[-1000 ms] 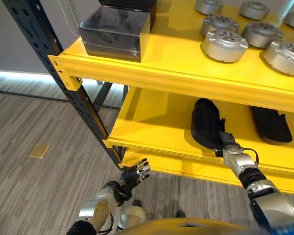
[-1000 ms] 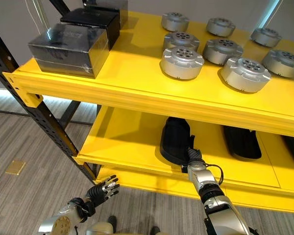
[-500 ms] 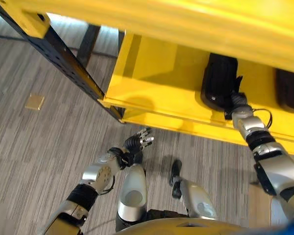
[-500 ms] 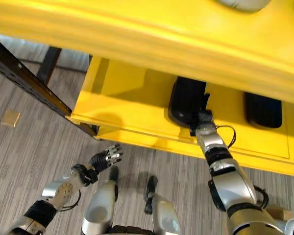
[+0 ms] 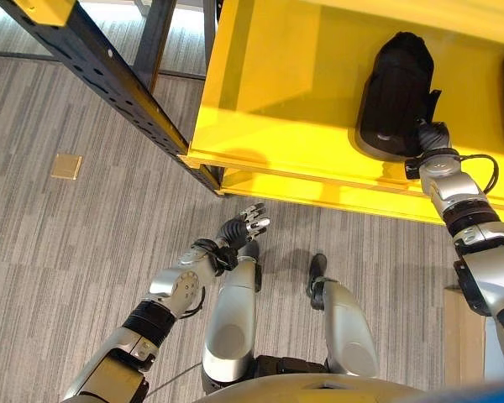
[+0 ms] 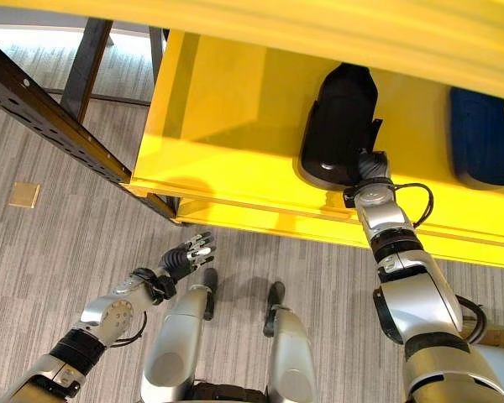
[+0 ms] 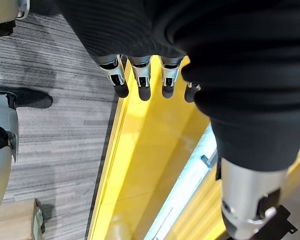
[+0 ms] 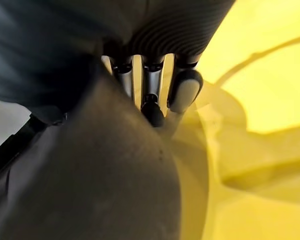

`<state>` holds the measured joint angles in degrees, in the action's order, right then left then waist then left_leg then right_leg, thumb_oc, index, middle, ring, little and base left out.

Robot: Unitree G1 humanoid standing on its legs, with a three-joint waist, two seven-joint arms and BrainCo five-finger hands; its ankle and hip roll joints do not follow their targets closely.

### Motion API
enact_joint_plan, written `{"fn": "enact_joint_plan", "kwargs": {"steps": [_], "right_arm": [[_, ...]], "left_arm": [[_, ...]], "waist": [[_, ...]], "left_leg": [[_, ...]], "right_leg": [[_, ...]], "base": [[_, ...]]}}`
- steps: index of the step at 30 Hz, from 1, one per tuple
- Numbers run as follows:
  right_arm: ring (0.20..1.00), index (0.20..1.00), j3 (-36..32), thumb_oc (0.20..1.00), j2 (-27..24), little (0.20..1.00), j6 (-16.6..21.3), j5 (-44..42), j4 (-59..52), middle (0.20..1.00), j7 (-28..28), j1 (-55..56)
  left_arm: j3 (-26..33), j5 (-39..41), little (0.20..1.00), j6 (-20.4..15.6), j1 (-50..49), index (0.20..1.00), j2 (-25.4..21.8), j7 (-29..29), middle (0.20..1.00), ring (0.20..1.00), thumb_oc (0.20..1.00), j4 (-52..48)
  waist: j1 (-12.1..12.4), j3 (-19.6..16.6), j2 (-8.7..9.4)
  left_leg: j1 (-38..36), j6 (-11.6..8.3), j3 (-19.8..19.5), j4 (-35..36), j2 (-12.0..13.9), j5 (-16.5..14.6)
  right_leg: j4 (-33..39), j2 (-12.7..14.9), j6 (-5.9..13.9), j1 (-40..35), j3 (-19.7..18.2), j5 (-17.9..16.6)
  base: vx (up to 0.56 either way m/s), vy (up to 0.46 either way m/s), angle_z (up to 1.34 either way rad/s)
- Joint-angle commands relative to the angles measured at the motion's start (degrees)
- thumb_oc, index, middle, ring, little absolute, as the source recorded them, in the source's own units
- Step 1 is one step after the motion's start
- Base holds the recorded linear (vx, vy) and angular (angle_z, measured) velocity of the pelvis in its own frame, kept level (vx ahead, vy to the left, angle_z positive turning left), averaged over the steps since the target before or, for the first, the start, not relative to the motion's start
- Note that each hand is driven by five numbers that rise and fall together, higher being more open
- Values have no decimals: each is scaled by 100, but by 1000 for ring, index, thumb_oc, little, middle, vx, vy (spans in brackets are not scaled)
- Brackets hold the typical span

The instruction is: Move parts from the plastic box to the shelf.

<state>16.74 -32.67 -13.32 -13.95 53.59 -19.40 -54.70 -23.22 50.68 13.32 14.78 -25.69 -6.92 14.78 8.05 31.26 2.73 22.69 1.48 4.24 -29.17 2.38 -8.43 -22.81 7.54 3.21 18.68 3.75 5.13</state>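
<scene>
Yellow shelf [image 5: 277, 101] carries a black part [image 5: 395, 92] near its front edge; the right hand [image 5: 431, 138] touches its near end, fingers' state unclear. Left hand [image 5: 242, 227] hangs relaxed over the floor [image 5: 59, 252].

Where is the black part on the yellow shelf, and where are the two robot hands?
black part [image 5: 396, 92], left eye view, on its top surface.
right robot hand [image 5: 430, 136], left eye view, on its dark cover beside the part.
left robot hand [image 5: 239, 227], left eye view, on its palm above the floor.
</scene>
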Motion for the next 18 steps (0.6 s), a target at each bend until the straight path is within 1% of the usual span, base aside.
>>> {"fn": "enact_joint_plan", "kwargs": {"steps": [1, 4, 10, 18], "right_arm": [[200, 200, 296, 200, -282, 200, 157, 82, 86, 200, 48, -274], [200, 200, 428, 200, -406, 200, 222, 471, 79, 200, 36, -465], [200, 200, 603, 200, -556, 200, 216, 481, 135, 200, 29, -756], [200, 200, 881, 200, -780, 200, 183, 828, 194, 200, 12, -1294]], "left_arm": [[-107, 229, 1000, -271, -233, 1000, 196, 29, 1000, 1000, 1000, -481], [-111, 208, 1000, -288, -244, 1000, 218, 0, 1000, 1000, 1000, -466], [-126, 234, 1000, -329, -280, 1000, 222, -47, 1000, 1000, 1000, -460], [-154, 270, 1000, -306, -354, 1000, 161, -104, 1000, 1000, 1000, -539]], "waist": [[50, -147, -111], [38, -147, -141], [23, -147, -203], [40, -147, -282]], "left_leg": [[-168, 122, -603, -145, -377, -512], [-67, 130, -596, -242, -390, -537], [97, 123, -590, -345, -410, -542], [321, 85, -611, -464, -392, -524]], "right_leg": [[-378, -451, -62, -56, 25, 235], [-511, -448, -82, 78, 10, 265], [-697, -458, -105, 308, -35, 312], [-933, -456, -159, 596, -40, 387]], "base": [[-40, 10, -1], [0, 0, 0], [0, 0, 0], [2, -13, 0]]}}
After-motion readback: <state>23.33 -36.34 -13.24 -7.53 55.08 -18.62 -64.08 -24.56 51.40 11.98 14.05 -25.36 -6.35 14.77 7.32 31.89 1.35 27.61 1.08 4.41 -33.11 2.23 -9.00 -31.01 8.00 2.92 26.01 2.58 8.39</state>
